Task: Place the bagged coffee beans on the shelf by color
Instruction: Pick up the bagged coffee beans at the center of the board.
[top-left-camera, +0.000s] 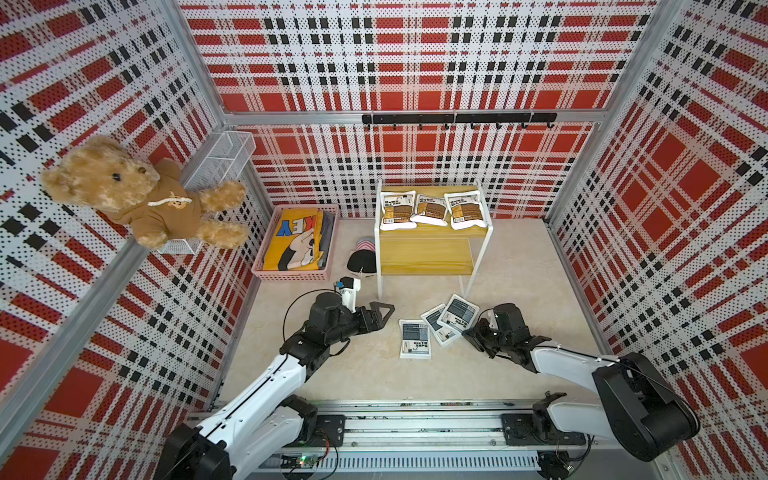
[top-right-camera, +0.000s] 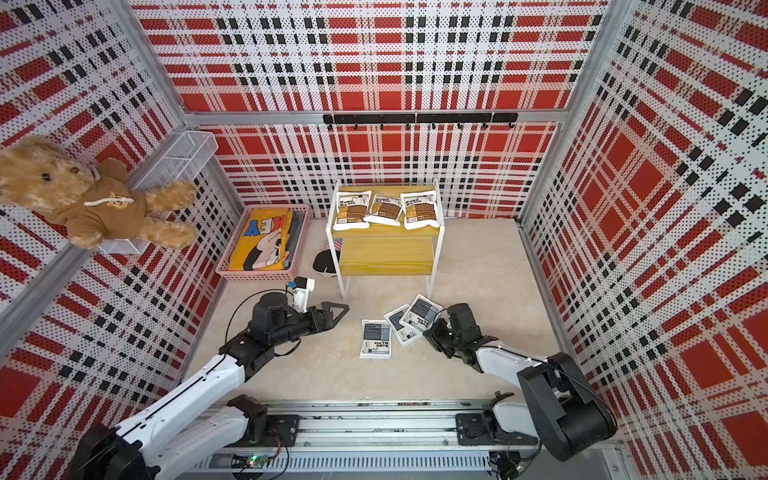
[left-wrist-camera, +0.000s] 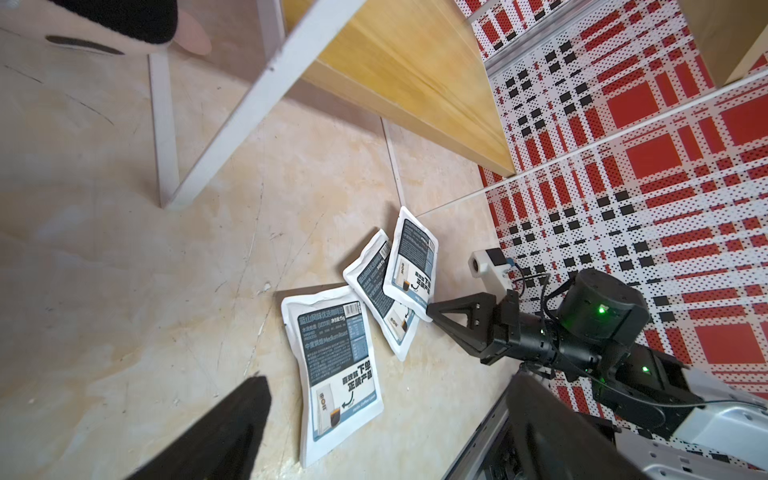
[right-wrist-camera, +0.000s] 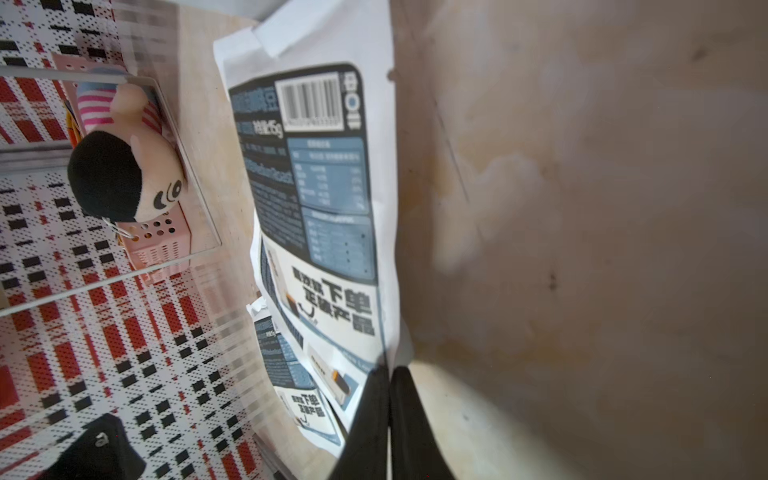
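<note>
Right gripper (right-wrist-camera: 390, 374) is clamped on the edge of the top grey pouch (top-left-camera: 459, 312), which overlaps a second grey pouch (top-left-camera: 436, 328). A third grey pouch (top-left-camera: 414, 338) lies just beside them on the floor. Left gripper (top-left-camera: 384, 313) hangs open, holding nothing. Farther back, three brown pouches (top-left-camera: 430, 209) lie side by side on the upper tier of the shelf (top-left-camera: 426, 259).

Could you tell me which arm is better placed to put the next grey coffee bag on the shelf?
The right: the right hand is shut on the edge of the topmost grey bag on the floor. The left hand stands open, apart from it.
</note>
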